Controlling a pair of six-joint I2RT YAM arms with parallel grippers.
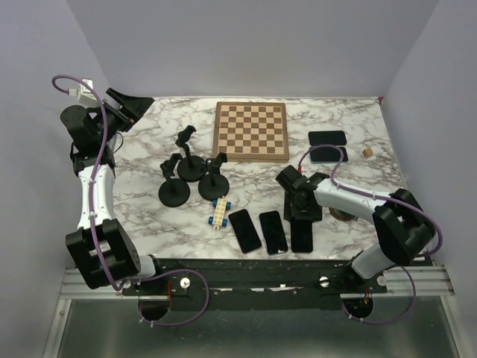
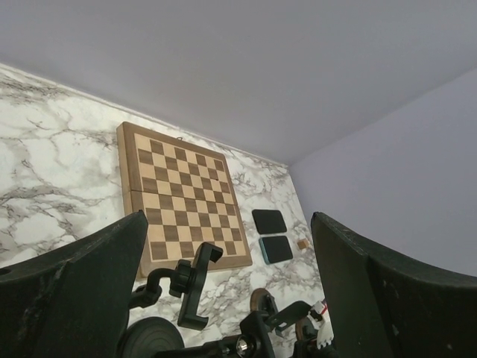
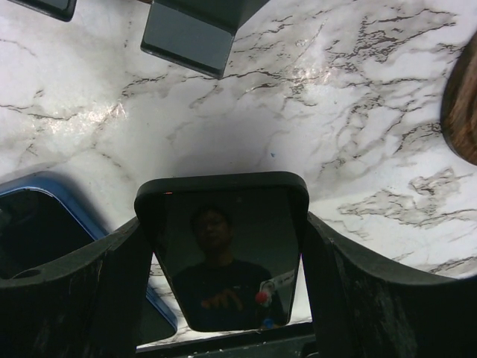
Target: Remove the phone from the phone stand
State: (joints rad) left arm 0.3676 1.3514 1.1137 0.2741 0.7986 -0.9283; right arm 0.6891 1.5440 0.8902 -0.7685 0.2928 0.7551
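Observation:
A black phone sits between the fingers of my right gripper, and both of its side edges touch the pads. In the top view this phone is low over the marble near the front edge, the right gripper over its far end. Three black phone stands are grouped at centre left, and their clamps hold nothing. My left gripper hangs wide open above the back left corner, with nothing between its fingers.
Two more phones lie left of the held one; the nearer has a blue case. A chessboard lies at the back. Two dark phones and a wooden cube lie back right. A blue-yellow toy lies in front of the stands.

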